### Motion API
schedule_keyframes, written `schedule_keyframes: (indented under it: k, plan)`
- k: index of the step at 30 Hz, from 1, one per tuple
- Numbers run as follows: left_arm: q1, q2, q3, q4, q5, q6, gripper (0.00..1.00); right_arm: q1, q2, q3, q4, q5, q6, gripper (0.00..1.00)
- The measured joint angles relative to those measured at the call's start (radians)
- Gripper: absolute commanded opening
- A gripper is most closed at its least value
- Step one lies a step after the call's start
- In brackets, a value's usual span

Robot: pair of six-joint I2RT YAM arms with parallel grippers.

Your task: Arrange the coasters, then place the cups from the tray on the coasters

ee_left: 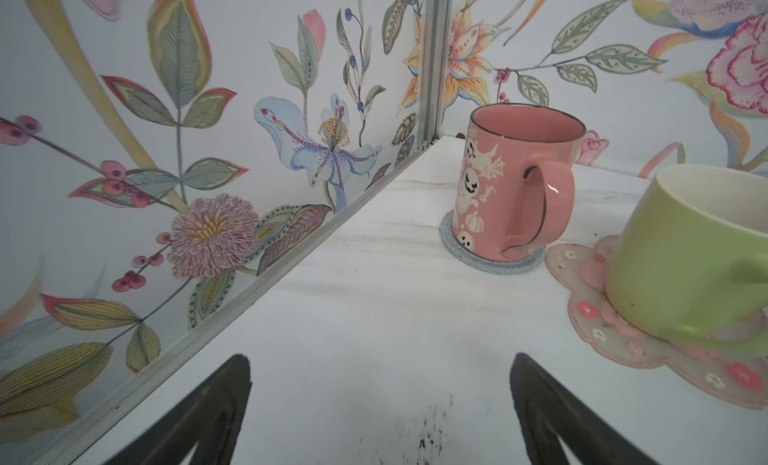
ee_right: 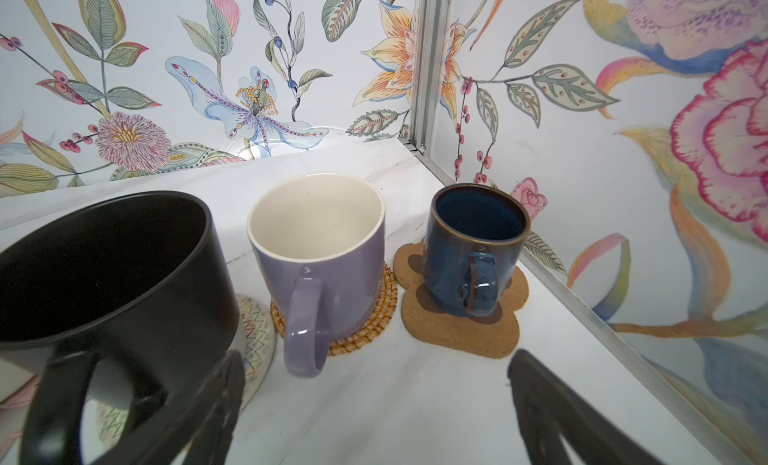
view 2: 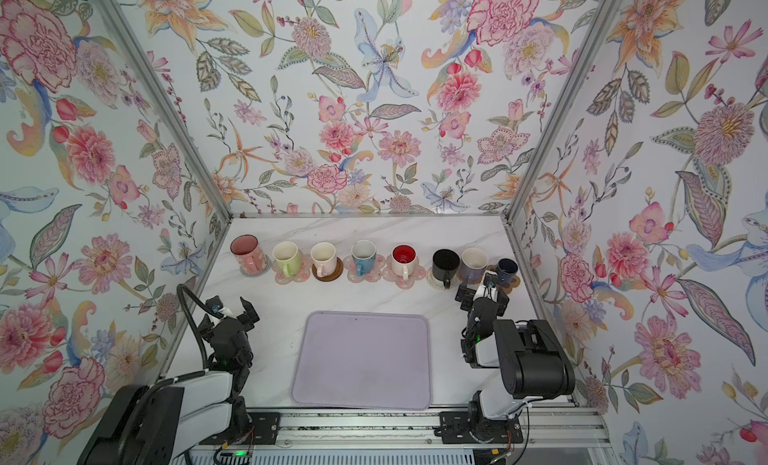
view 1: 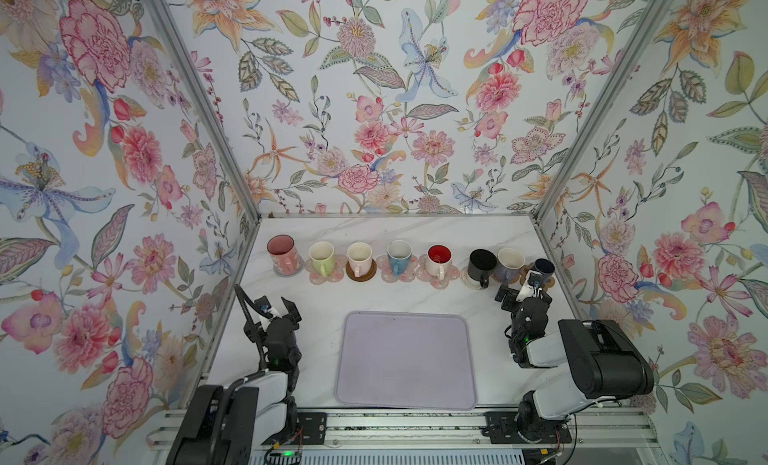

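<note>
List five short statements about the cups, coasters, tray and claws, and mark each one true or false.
1. The tray holds no cups. True.
2. The pink cup stands on the tray. False: it stands on the grey coaster.
3. The navy cup stands on the paw coaster. True.
4. The right claw grips the black cup. False: it is open and holds nothing.
5. The left claw is open. True.

Black mug (ee_right: 108, 267) edge-cropped (coaster (ee_right: 259, 328) beneath mostly hidden).
</note>
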Motion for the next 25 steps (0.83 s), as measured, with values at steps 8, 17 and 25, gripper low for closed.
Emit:
schedule_keyframes:
  k: [8,17,25]
  plan:
    - [0.034,0.293,0.08,0.286,0.166,0.054,0.99,-0.001,0.0,0.0,0.0,0.0,0.0,0.99]
    - [0.023,0.301,0.24,0.16,0.201,0.085,0.99,-0.002,0.0,0.002,-0.015,-0.001,0.0,0.99]
    - [0.023,0.307,0.24,0.146,0.201,0.096,0.99,-0.034,-0.001,0.043,-0.072,-0.043,0.004,0.99]
